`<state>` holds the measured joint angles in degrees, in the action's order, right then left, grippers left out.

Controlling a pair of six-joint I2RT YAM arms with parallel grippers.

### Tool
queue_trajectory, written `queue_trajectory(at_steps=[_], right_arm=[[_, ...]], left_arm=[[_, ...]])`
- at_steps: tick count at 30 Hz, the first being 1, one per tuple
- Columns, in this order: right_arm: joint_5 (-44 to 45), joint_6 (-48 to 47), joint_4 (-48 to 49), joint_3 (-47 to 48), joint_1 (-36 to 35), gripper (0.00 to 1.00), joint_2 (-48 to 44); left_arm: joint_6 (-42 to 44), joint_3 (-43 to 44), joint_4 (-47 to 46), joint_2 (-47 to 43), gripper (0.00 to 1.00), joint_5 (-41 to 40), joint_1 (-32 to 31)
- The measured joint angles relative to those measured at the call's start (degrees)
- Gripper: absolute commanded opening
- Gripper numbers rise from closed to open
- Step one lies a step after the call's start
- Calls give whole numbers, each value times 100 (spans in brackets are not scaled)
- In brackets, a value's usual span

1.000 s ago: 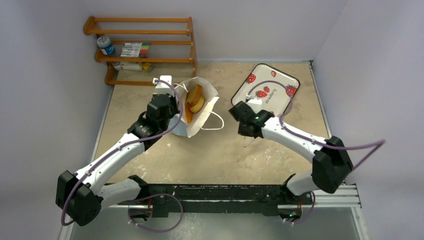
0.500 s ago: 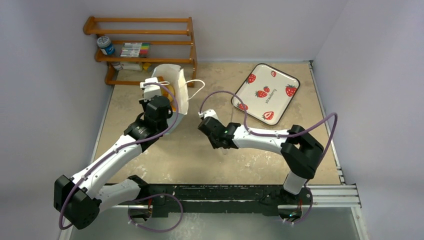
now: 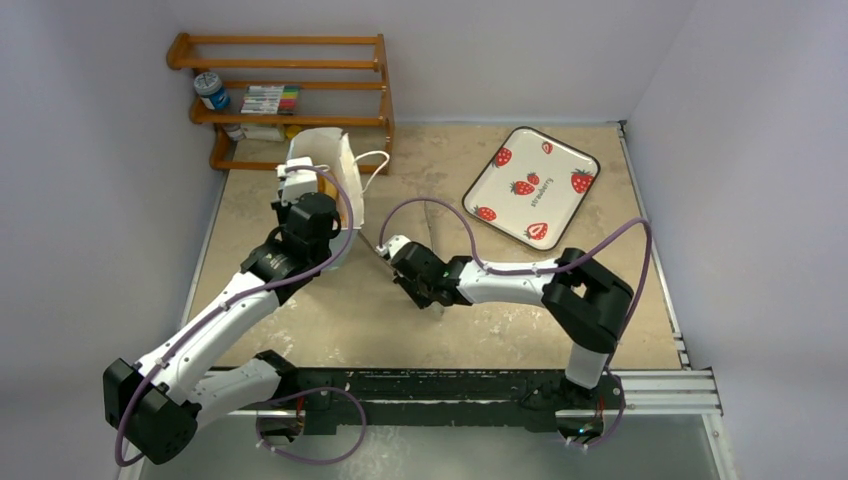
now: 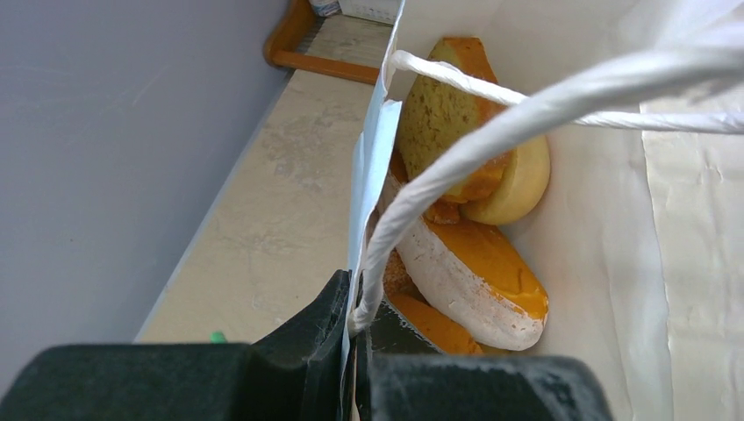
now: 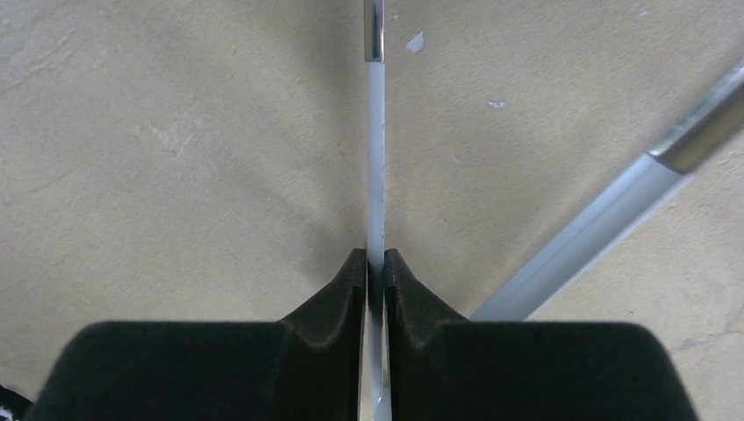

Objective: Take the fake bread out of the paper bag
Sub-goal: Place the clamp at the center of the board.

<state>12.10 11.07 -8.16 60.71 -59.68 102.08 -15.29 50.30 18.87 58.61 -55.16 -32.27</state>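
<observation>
The light blue paper bag stands at the back left with its mouth open, white inside. My left gripper is shut on its rim and on one white cord handle. The fake bread lies inside: a long pale roll with an orange centre, a golden-brown slice, a pale yellow piece and an orange piece. My right gripper, near the table's middle, is shut on a thin silvery strip, one leg of what look like metal tongs; the other leg splays right.
A white strawberry-print tray lies at the back right. A wooden rack with markers and a jar stands against the back wall, just behind the bag. The side wall runs close along the bag's left.
The left arm has drawn the bag back and left and stood it upright. The right arm has swung from beside the tray leftward to the table's middle.
</observation>
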Motion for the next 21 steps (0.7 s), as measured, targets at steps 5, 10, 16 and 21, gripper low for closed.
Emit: queue_trajectory(at_steps=[5, 10, 16, 21], right_arm=[[44, 28, 166, -127, -105, 45, 0], [282, 151, 166, -127, -254, 55, -26], [800, 472, -201, -61, -511, 63, -581], [1303, 905, -315, 55, -658, 91, -1475]], left_arm=[[142, 9, 61, 2, 0, 79, 0], [199, 87, 94, 85, 0, 146, 0], [238, 114, 127, 94, 0, 225, 2], [216, 114, 210, 11, 0, 321, 2]])
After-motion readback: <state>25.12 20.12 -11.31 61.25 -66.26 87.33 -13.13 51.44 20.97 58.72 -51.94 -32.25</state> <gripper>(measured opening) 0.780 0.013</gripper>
